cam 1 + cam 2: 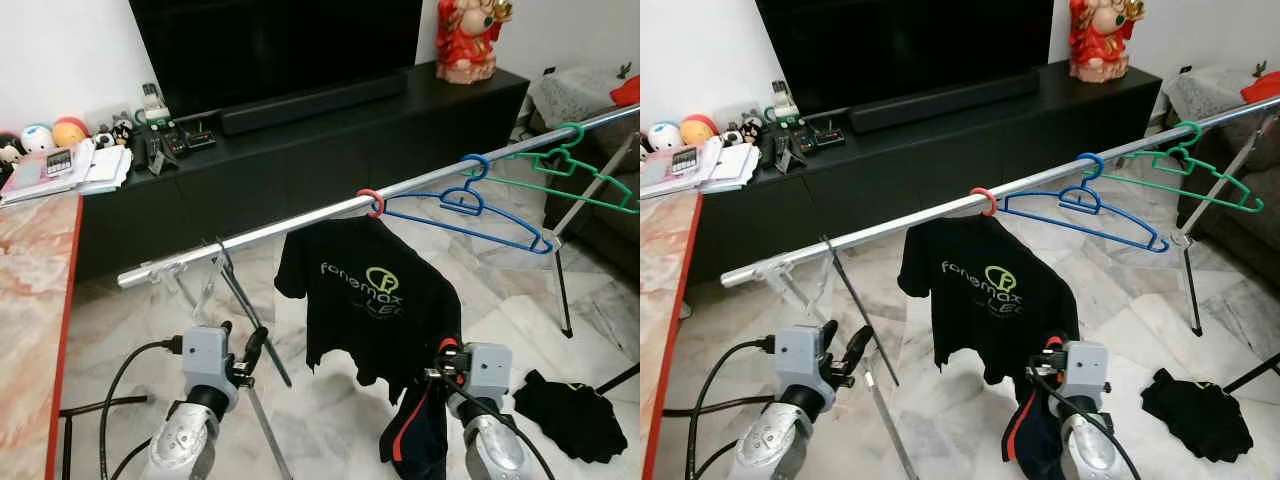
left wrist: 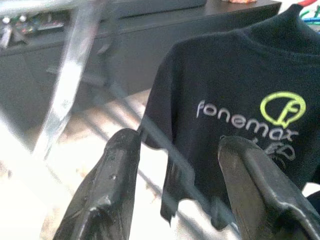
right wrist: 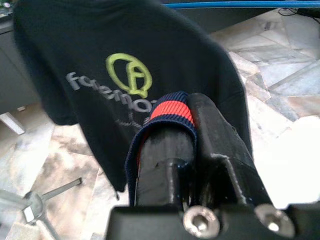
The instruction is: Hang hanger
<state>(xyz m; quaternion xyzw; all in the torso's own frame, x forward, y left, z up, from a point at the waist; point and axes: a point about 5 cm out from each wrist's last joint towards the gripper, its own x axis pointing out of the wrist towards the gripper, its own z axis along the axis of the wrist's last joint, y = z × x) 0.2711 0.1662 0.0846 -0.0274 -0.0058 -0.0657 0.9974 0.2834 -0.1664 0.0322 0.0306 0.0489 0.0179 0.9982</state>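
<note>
The red plastic hanger (image 1: 371, 203) carrying the black printed T-shirt (image 1: 372, 300) hooks the silver metal rail (image 1: 300, 222) at frame centre, while the right gripper (image 3: 187, 145), jaws pinching a navy garment with a red band (image 3: 167, 112), is moving at lower right and the left gripper (image 2: 175, 185) moves with jaws spread.

- A long silver metal rail (image 1: 300, 222) slants across the room, higher toward the right.
- A black T-shirt with a pale "fonemax" logo (image 1: 368, 295) hangs from it on a red hanger hook (image 1: 371, 203).
- Just beside it hangs a bare blue plastic hanger (image 1: 468, 205), then a bare green plastic hanger (image 1: 572, 168).
- The left gripper (image 1: 254, 350) is raised near the rail's folding leg.
- The right gripper (image 1: 440, 362) is below the shirt's hem, with a dark navy garment with red trim (image 1: 412, 440) draped from it.
- A crumpled black cloth (image 1: 571, 413) lies on the marble floor.
</note>
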